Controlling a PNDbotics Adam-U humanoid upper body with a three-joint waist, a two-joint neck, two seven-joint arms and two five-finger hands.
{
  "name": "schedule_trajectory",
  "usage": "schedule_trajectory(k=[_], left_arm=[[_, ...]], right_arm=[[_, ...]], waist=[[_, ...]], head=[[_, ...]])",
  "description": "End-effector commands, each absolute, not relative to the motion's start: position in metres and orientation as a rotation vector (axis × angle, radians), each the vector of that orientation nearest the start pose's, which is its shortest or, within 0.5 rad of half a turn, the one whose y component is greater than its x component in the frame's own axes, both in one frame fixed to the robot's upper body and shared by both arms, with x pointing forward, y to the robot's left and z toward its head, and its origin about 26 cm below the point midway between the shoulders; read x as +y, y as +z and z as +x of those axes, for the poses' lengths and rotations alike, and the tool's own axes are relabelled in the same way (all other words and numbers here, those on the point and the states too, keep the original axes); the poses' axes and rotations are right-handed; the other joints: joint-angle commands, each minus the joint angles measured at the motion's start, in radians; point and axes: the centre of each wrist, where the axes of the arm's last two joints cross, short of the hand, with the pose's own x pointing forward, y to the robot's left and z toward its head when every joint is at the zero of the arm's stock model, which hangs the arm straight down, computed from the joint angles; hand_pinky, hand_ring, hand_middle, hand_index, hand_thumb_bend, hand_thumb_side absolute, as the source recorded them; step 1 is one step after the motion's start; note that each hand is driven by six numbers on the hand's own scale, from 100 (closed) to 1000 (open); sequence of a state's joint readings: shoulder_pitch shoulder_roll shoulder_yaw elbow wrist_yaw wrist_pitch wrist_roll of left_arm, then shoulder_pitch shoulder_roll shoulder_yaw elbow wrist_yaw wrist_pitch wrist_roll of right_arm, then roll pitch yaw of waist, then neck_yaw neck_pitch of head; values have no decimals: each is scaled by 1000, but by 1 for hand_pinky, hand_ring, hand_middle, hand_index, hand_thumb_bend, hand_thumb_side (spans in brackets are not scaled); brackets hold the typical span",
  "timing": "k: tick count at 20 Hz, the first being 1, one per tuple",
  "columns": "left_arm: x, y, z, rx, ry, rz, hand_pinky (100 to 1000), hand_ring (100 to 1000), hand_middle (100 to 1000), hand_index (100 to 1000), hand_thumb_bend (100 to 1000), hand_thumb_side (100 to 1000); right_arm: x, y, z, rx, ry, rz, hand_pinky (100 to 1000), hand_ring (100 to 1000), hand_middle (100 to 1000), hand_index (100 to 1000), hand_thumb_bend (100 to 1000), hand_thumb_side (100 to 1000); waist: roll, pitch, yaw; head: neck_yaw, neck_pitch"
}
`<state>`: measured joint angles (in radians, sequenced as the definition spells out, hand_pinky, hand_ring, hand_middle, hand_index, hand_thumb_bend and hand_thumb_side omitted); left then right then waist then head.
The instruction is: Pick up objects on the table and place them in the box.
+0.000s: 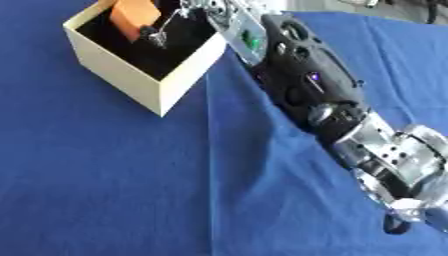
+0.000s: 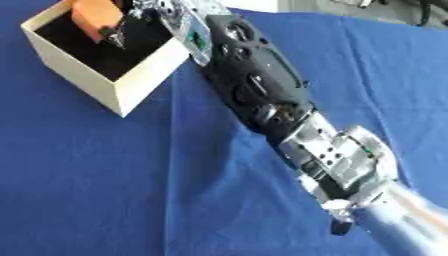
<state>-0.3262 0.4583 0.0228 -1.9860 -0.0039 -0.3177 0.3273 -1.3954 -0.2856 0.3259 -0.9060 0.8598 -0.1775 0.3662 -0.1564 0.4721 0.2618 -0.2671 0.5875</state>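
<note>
My right hand [image 1: 175, 20] reaches into cream box [image 1: 131, 75] at far left of blue table [image 1: 105, 175]. Orange object [image 1: 133, 17] inside box, top cut off by frame edge. My fingers [image 1: 156, 36] blurred, partly hidden: cannot tell whether grasping. Right eye view shows more forearm.

We can't read the right hand [image 1: 166, 22]: it sits over the box [image 1: 131, 75], cut off by the top edge, fingers blurred into dark and silver bits, so open or curled is unclear. The orange object [image 1: 133, 17] is partly covered by the hand and clipped at the top; whether they touch, we can't tell. The box's far corner runs out of frame in the right eye view. The right arm's upper end leaves at the lower right. Left hand shows nowhere.
</note>
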Motion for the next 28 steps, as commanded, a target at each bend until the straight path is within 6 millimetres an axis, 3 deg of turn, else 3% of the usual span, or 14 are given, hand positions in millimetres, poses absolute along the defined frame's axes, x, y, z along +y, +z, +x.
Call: schedule_trajectory(k=[1,4,6,8,9,11,14,19,20,23,24,28], left_arm=[[284,226,299,3537,197,-459,499,522,620,698,163,734],[285,225,299,3542,192,-465,500,522,620,698,162,735],[285,225,299,3543,195,-465,500,522,620,698,162,735],[284,225,299,3544,198,-464,500,522,620,698,161,734],[284,225,299,3545,198,-464,500,522,620,698,161,734],[285,224,299,3548,199,-469,500,522,620,698,160,734],[285,224,299,3552,196,-475,501,523,621,698,160,733],[285,224,299,3553,200,-475,501,523,621,698,160,733],[285,224,299,3553,200,-476,502,524,621,698,158,732],[286,223,298,3556,200,-483,503,524,622,699,160,732],[286,223,299,3556,200,-480,503,525,622,699,160,731],[287,222,298,3562,197,-488,504,525,622,699,160,732]], right_arm=[[-113,361,476,2414,-2262,1367,726,717,530,605,100,100],[-112,362,475,2375,-2275,1354,741,737,550,626,100,100],[-109,363,474,2337,-2302,1335,766,783,624,686,100,245],[-108,365,473,2286,-2340,1328,820,863,779,817,100,386],[-107,366,472,2263,-2358,1327,825,869,787,826,110,397],[-107,370,470,2214,-2386,1329,861,908,837,869,237,469],[-106,379,465,2168,-2388,1347,873,913,845,897,300,478],[-104,383,461,2166,-2371,1357,873,913,847,900,304,476],[-104,385,460,2170,-2362,1358,866,904,835,891,292,405],[-103,391,456,2175,-2341,1353,882,925,864,925,342,416],[-102,392,456,2167,-2347,1354,875,913,842,898,348,403],[-102,396,451,2207,-2325,1312,863,896,820,894,248,417]], waist=[[10,-20,3],[12,-21,-3],[13,-23,-7],[15,-25,-9],[16,-26,-10],[17,-28,-12],[19,-33,-18],[20,-35,-21],[21,-38,-23],[28,-49,-32],[29,-52,-34],[37,-62,-41]], head=[[-2,-10],[3,-3],[5,3],[5,5],[5,5],[6,7],[8,10],[8,12],[8,13],[9,19],[8,19],[10,23]])
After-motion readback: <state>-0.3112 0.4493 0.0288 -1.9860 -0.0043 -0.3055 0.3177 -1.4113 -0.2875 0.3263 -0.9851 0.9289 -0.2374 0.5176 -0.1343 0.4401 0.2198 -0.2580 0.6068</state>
